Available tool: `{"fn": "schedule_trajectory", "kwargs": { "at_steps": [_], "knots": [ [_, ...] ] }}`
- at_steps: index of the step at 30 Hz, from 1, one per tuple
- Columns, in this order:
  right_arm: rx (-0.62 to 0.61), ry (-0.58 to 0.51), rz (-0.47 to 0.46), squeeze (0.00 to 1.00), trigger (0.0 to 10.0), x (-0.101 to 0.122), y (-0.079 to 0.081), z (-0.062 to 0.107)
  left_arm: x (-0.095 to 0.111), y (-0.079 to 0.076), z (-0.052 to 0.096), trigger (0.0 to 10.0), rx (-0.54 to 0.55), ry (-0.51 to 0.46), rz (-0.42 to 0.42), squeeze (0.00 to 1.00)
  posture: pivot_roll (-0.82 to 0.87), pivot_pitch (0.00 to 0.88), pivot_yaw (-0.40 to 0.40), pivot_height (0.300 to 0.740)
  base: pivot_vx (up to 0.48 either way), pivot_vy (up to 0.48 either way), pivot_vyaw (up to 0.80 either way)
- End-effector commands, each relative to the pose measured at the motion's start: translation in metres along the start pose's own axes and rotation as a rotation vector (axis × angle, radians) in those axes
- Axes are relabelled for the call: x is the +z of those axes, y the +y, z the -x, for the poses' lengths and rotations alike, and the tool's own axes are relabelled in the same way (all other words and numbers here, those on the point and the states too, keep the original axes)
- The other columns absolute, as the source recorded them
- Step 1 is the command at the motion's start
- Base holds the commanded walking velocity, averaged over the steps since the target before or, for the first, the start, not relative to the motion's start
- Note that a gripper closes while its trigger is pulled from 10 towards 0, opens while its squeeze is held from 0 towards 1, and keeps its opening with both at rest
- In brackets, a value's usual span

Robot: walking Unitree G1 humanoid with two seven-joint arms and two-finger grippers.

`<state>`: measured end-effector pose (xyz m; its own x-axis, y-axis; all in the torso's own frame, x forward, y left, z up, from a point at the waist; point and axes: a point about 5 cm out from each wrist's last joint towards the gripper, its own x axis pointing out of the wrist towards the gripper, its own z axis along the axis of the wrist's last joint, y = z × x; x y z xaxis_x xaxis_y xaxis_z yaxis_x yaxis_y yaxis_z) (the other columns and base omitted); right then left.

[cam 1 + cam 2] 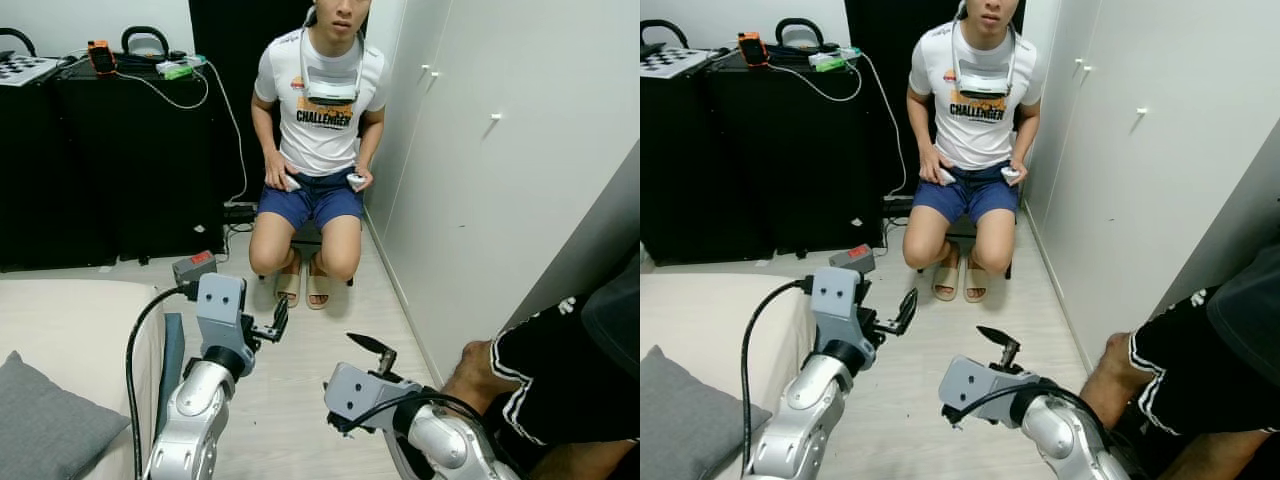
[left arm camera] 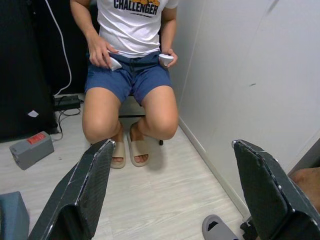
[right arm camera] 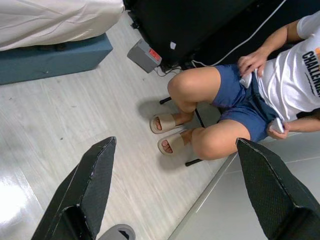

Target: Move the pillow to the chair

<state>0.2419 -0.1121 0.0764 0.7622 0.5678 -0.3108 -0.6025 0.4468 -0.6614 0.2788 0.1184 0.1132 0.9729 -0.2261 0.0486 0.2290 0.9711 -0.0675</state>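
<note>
- Grey pillow (image 1: 50, 425) lies on the bed (image 1: 70, 320), well left of the left gripper (image 1: 902, 312).
- Left gripper: fingers spread wide, empty, above floor.
- Right gripper (image 1: 998, 344): wide apart, empty, facing a seated person (image 1: 320, 130).

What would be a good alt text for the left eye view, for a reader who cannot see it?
Both grippers, left gripper and right gripper, hang open and empty over a pale wooden floor. A gray pillow lies on the bed at the robot's left. Ahead, a person sits on a chair by white cabinets.
</note>
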Motion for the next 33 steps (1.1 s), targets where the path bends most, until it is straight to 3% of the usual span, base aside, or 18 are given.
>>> {"fn": "schedule_trajectory", "kwargs": {
  "at_steps": [1,33],
  "knots": [
    [0.003,0.016,-0.02,0.0,10.0,-0.004,-0.0005,0.0003,-0.0026,-0.0017,-0.0014,10.0,-0.009,0.006,0.008,0.0,-0.03,0.014,-0.038,0.74,0.0,0.0,0.0],
    [0.02,0.009,-0.036,0.0,10.0,-0.0005,-0.005,-0.0062,-0.0066,0.0021,-0.0085,10.0,-0.002,0.016,0.001,0.0,0.05,0.0,-0.019,0.74,0.0,0.0,0.0]
  ]
}}
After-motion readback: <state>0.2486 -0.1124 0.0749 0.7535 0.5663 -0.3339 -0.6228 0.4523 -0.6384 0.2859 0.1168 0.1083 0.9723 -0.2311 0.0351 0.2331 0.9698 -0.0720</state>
